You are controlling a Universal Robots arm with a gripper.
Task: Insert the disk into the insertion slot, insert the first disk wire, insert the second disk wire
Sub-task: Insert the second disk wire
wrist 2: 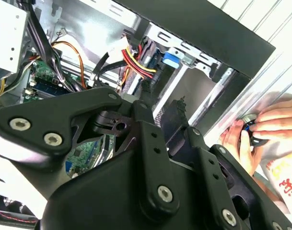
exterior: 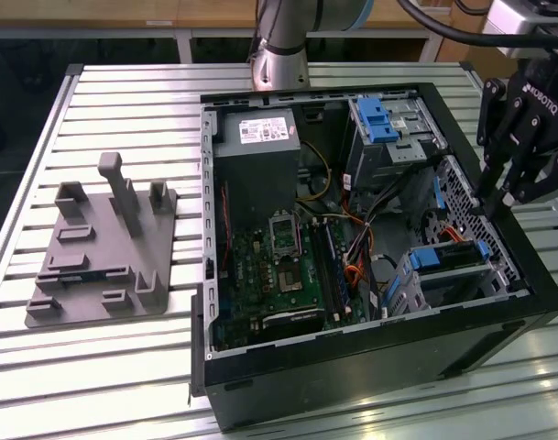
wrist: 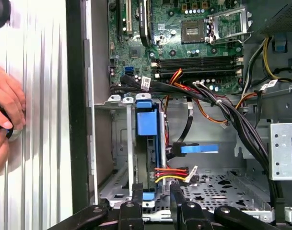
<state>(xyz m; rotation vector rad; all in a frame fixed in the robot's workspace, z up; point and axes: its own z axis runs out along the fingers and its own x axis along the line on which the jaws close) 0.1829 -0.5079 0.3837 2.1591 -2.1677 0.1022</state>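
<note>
Inside the open black computer case (exterior: 352, 359), the silver hard drive in its bright blue carrier (wrist: 146, 123) sits edge-up in the grey sheet-metal bay (exterior: 448, 291). Above its outer end the black gripper (exterior: 495, 203) points downward, jaws apart and empty.

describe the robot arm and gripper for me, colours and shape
The arm is a silver-grey round tube, with thick black cables running toward the gripper end. The gripper is black, built of jointed angular links with silver screw heads, and carries white print on its body.
</note>
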